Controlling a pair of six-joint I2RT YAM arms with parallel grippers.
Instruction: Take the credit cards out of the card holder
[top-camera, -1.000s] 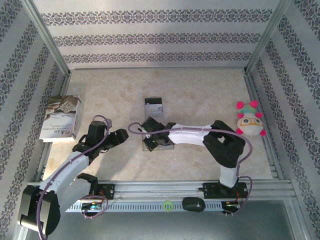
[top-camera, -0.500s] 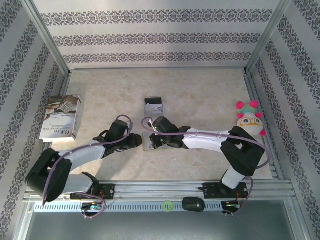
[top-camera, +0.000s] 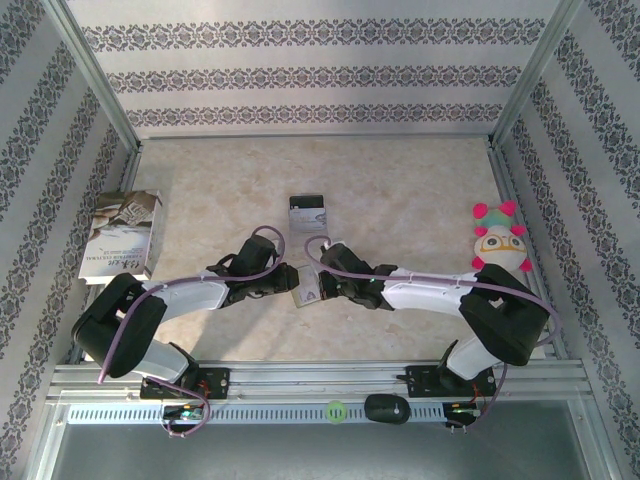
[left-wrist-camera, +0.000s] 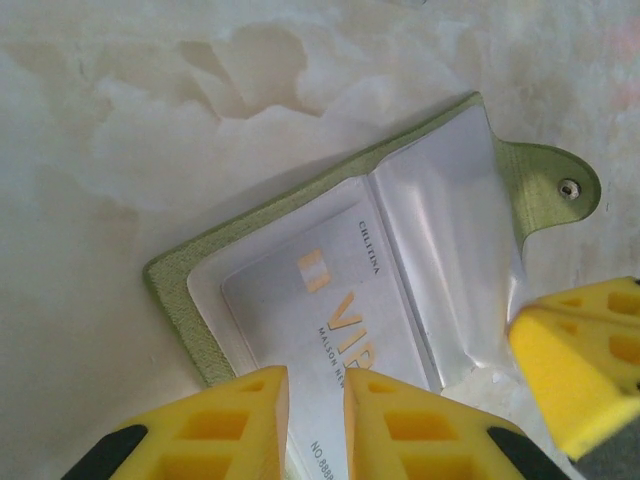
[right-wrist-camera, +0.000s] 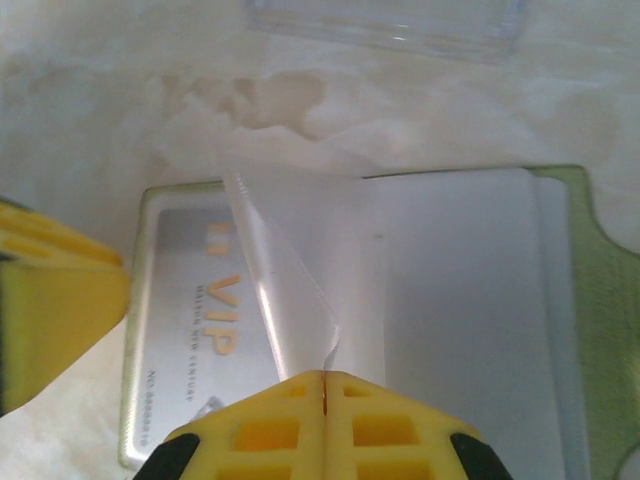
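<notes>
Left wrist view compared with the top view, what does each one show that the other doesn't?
Left wrist: gold VIP lettering on the card in the pocket, and the snap tab. Top: a booklet, a plush toy, a loose card lying apart. Both: the open card holder with the left hand at it.

A printed booklet (top-camera: 122, 236) lies at the left edge of the marbled table (top-camera: 400, 180). A plush toy (top-camera: 499, 240) with pink tips lies at the right edge. Striped patterned walls (top-camera: 320, 75) enclose the left, far and right sides. A metal rail (top-camera: 320, 378) runs along the near edge.
</notes>
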